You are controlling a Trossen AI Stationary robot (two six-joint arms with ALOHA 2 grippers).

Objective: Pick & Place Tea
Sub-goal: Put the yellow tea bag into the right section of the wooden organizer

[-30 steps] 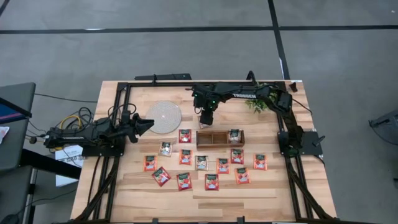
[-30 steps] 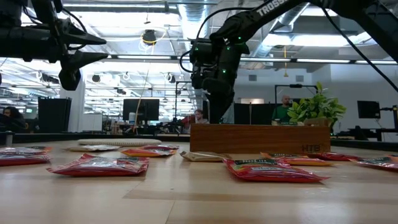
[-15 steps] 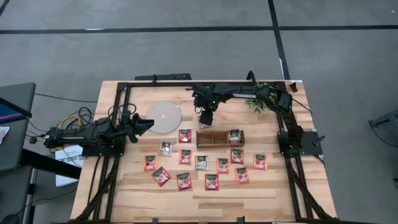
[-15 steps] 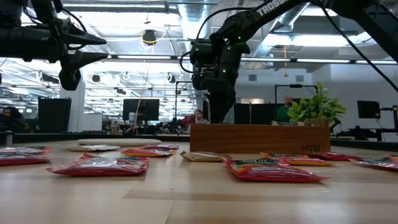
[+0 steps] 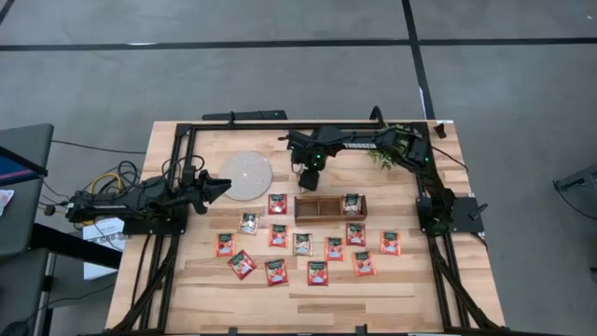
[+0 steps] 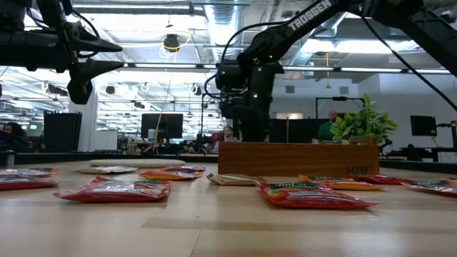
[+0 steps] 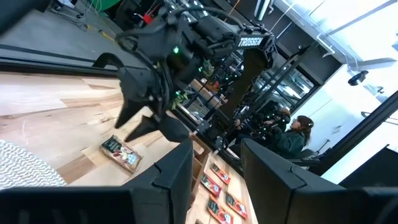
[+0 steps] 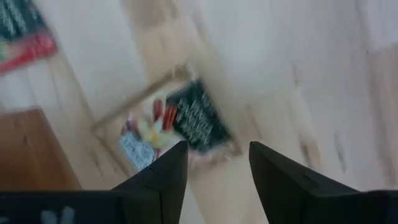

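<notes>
Currently the right gripper (image 5: 308, 178) hangs just beyond the left end of the wooden tray (image 5: 330, 206), on the tray's far side. Its fingers are spread and nothing is between them. Directly beneath it one tea sachet (image 8: 180, 124), pale with dark print, lies flat on the bare wood close to the tray's left end. We read this as the approach to a pick, not yet a grasp. One sachet (image 5: 351, 203) already sits in the tray's right compartment, while the other two compartments look empty. The remaining red sachets (image 5: 318, 273) are scattered over the table (image 5: 187, 289) on the tray's near side. The left gripper (image 5: 222, 189) waits well to the left of the tray, fingers apart and empty. To do the step well, we would centre the fingers over the sachet so that they straddle it evenly. We would then descend straight until the tips just meet the wood and close slowly, because a thin flat packet will likely slide or buckle rather than lift. We would also keep clear of the tray wall on the way down, and lift fully before crossing over a compartment.
</notes>
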